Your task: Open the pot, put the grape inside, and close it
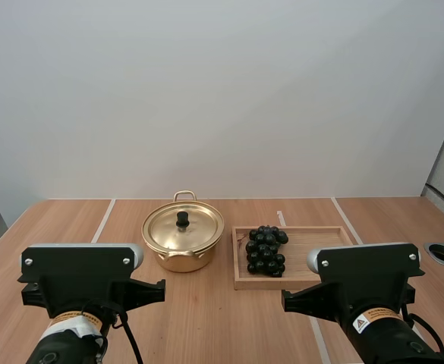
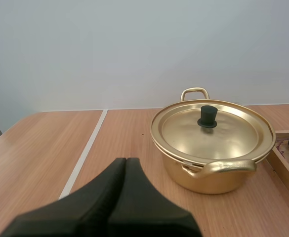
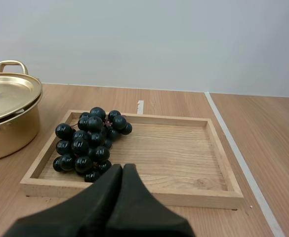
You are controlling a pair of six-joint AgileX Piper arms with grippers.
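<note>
In the right wrist view, pot [image 3: 11, 131] is cut off beside tray [image 3: 184, 158] with grapes [image 3: 87, 143]; left gripper [image 2: 126, 160] and right gripper [image 3: 123, 167] both pressed together, empty.

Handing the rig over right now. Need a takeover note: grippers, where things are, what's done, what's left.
Left gripper: shut on nothing, short of the pot.
Right gripper: shut on nothing, short of the tray.
Pot stands on the table with the lid on. Tray sits to its right; grapes lie in the tray's end nearest the pot.
Done: nothing yet.
Left: lift the lid, move the grapes into the pot, put the lid back.
</note>
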